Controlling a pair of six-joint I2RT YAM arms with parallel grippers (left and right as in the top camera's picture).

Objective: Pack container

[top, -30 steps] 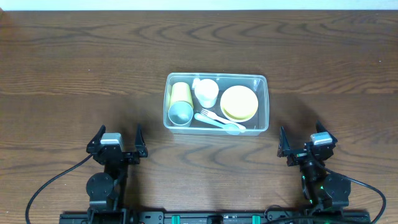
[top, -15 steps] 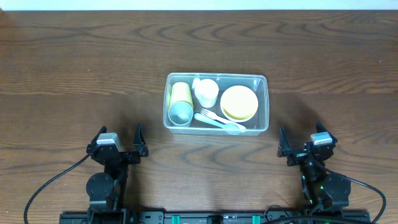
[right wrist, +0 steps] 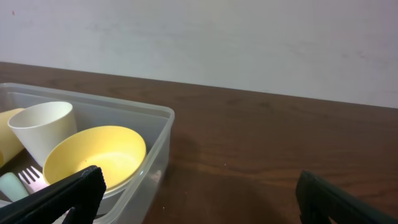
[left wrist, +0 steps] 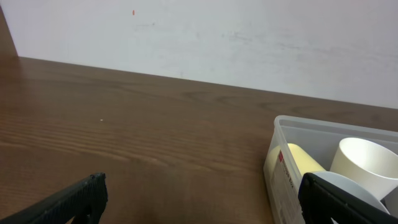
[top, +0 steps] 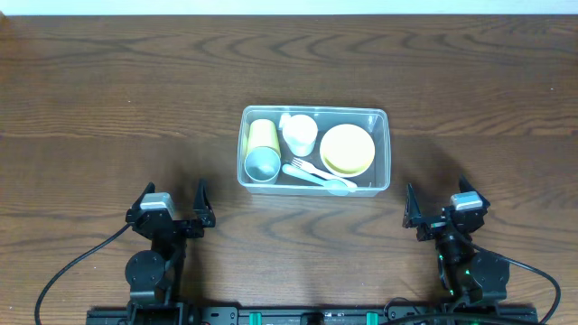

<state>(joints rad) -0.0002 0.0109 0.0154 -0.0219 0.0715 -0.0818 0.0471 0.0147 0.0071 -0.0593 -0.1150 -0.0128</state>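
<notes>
The clear plastic container [top: 386,149] sits on the brown wooden bench [top: 108,90], near its middle, with its long side running left to right and no lid on it. Inside, at the container's left end, a yellow cup [top: 263,134] lies on its side against the far wall. A grey-blue cup [top: 263,165] stands mouth-up just in front of it. A white cup [top: 300,134] stands upright beside the yellow one, toward the container's middle. A yellow bowl [top: 348,149] fills the right end. A white fork [top: 305,168] and a pale spoon [top: 336,185] lie along the near wall.

The left hand [top: 172,204] hovers well above the bench, nearer the robot than the container and off to its left, fingers spread wide apart and holding nothing. The right hand [top: 435,200] sits likewise off the container's near right corner, its fingers also wide apart and empty. Neither hand touches the container.
</notes>
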